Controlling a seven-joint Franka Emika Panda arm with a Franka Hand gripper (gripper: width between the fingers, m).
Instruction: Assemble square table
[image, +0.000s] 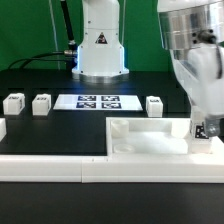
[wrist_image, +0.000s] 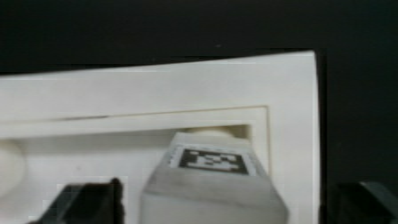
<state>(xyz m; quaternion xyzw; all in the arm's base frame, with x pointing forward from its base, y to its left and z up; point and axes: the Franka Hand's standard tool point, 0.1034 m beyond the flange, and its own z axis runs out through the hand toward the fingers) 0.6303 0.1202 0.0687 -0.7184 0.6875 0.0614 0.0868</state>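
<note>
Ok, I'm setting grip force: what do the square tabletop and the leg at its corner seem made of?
Square tabletop: probably rigid white plastic, matte; even colour, crisp raised rim, no grain. Leg: likely the same matte white plastic, blocky and uniform; its black-and-white tag looks like a flat printed label, material unclear.

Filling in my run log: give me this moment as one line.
gripper: open, straddling leg | leg: at tabletop corner, ungripped | loose legs: three beside marker board
</note>
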